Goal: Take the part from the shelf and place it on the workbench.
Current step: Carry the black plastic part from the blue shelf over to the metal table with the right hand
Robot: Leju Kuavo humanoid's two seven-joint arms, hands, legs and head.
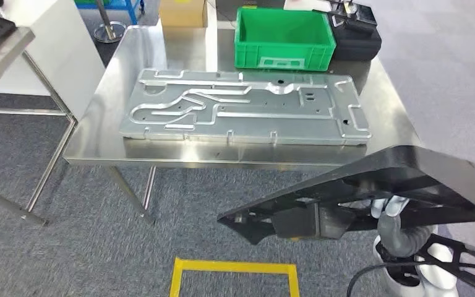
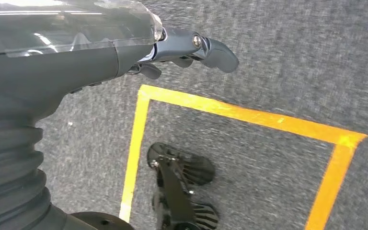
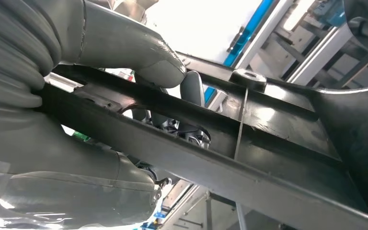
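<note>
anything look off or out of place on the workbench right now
Nothing stands out. The grey metal plate lies flat on the workbench, the green crate sits upright behind it, and the right robot hand grips the black part, not yet over the bench.

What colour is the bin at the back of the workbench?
Green bin; the head view shows it best.

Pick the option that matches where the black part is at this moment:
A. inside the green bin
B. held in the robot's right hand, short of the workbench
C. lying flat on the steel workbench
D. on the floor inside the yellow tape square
B: the right hand grips the black part, which hangs over the carpet in front of the workbench.
</note>
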